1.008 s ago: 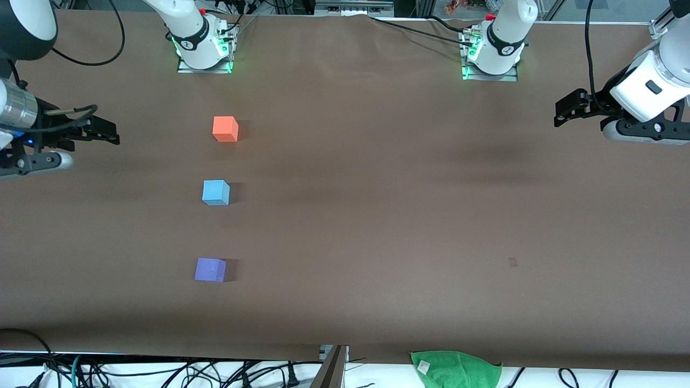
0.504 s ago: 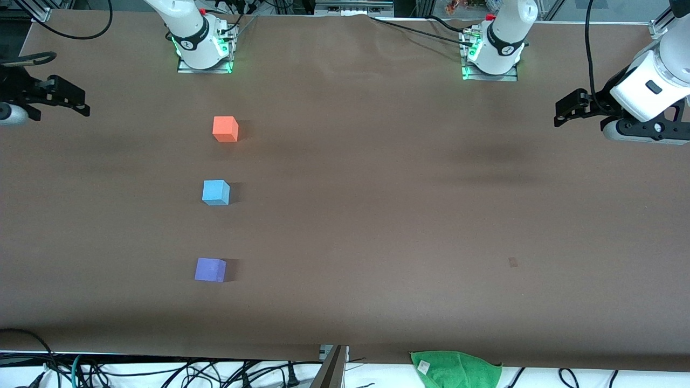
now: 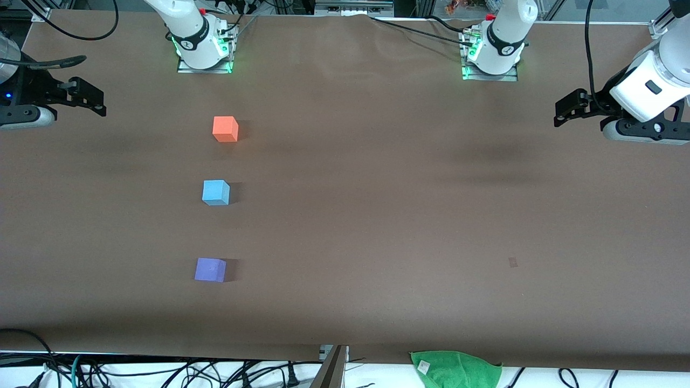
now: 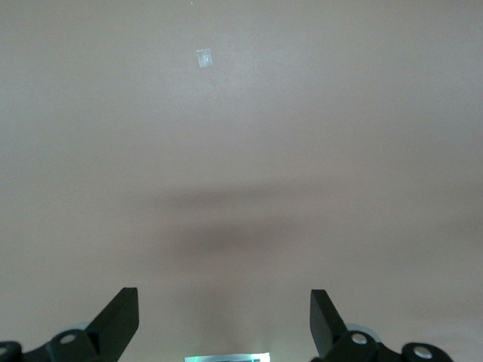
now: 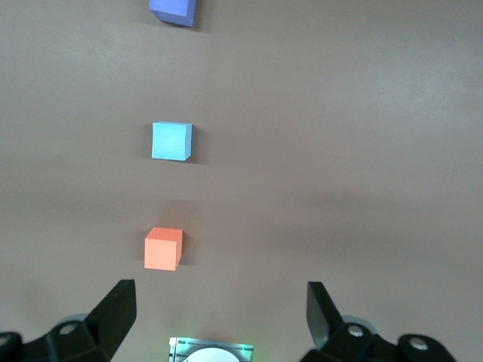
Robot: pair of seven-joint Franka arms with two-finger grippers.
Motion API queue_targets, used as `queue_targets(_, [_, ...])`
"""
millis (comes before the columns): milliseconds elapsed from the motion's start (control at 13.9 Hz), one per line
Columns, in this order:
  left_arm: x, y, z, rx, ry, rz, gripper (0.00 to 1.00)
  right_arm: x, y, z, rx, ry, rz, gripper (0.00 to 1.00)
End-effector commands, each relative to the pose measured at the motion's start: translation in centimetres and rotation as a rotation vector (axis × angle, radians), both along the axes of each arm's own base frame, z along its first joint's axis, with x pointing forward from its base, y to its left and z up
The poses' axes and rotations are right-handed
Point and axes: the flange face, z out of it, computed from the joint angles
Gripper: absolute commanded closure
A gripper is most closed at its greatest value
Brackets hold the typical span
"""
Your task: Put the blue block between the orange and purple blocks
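Three small cubes stand in a line toward the right arm's end of the table. The orange block (image 3: 225,129) (image 5: 163,249) is farthest from the front camera and the purple block (image 3: 210,269) (image 5: 173,10) is nearest. The blue block (image 3: 215,192) (image 5: 172,141) rests on the table between them, touching neither. My right gripper (image 3: 99,102) (image 5: 220,302) hangs open and empty over the table's end, apart from the cubes. My left gripper (image 3: 560,114) (image 4: 224,302) waits open and empty over bare cloth at the left arm's end.
A brown cloth (image 3: 377,215) covers the table. A green rag (image 3: 455,369) lies at the table's edge nearest the front camera, beside loose cables. A small pale patch (image 3: 512,262) (image 4: 204,58) marks the cloth. The arm bases (image 3: 205,48) (image 3: 490,54) stand along the edge farthest from that camera.
My right gripper has pulled away from the cubes toward the table's end and higher up, then eased back a little. The cubes and the left arm have not moved.
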Motion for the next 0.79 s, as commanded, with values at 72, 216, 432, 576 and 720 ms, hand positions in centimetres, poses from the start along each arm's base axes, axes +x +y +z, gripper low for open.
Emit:
queue_targets(72, [0.26, -0.24, 0.43, -0.001, 0.008, 0.003, 0.0, -0.12, -0.57, 0.27, -0.013, -0.001, -0.02, 0.0])
queue_targets(216, [0.26, -0.24, 0.43, -0.001, 0.008, 0.003, 0.0, 0.15, -0.78, 0.06, -0.015, 0.004, -0.02, 0.0])
queue_targets(432, [0.26, -0.26, 0.56, -0.002, 0.006, 0.005, 0.0, 0.2, -0.79, -0.02, -0.015, 0.006, -0.018, 0.0])
queue_targets(576, [0.16, -0.34, 0.5, -0.001, 0.014, 0.005, 0.0, 0.2, -0.79, -0.02, -0.015, 0.006, -0.018, 0.0])
queue_targets(720, [0.2, -0.32, 0.42, 0.0, 0.015, 0.003, 0.0, 0.2, -0.79, -0.02, -0.015, 0.006, -0.017, 0.0])
